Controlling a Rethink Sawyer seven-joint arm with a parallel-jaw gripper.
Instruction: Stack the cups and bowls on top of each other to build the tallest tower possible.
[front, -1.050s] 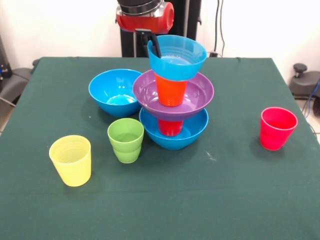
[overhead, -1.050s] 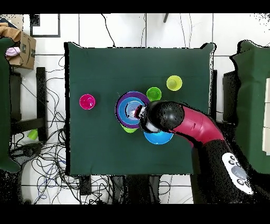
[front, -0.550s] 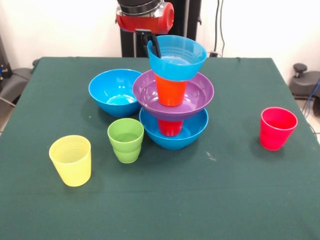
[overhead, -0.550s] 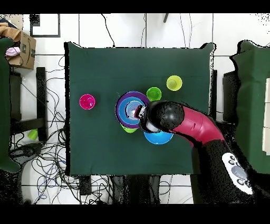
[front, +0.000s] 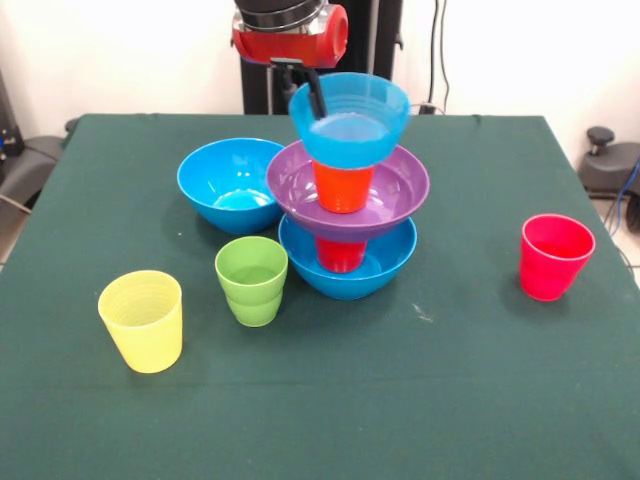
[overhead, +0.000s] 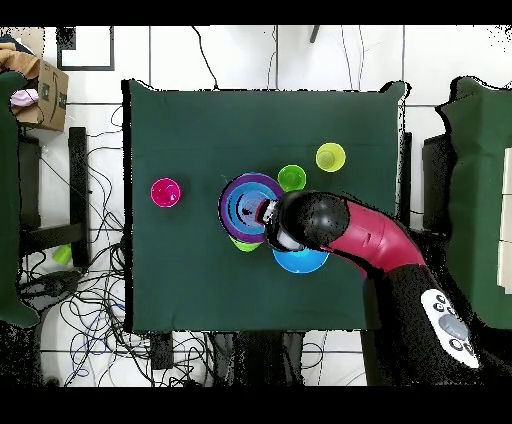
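One gripper (front: 305, 85) hangs from the red and black arm (overhead: 372, 240) over the middle of the table, its dark fingers (front: 315, 95) clamped on the far rim of the small blue bowl (front: 349, 118), one finger showing inside the bowl. That bowl tilts slightly toward the camera and sits on the orange cup (front: 343, 187) at the top of the tower (front: 346, 195).

Below the orange cup comes the wide purple bowl (front: 400, 190), glossy and upright, then the red cup (front: 340, 254), then a large blue bowl (front: 385, 262) resting on the cloth. In the front view, the second large blue bowl (front: 230, 184) stands touching the tower at its 10 o'clock. The light green cup (front: 251, 280), ribbed and open side up, stands near the tower at 8 o'clock, with the yellow cup (front: 142, 321) farther out along the same line. The pinkish-red cup (front: 555, 257) stands alone, well apart at 3 o'clock.

The table (front: 330, 400) wears a dark green cloth. From overhead, the floor (overhead: 250, 55) around it is pale tile with black cables (overhead: 90, 290) strewn along one side, and a cardboard box (overhead: 42, 95) sits past one corner.
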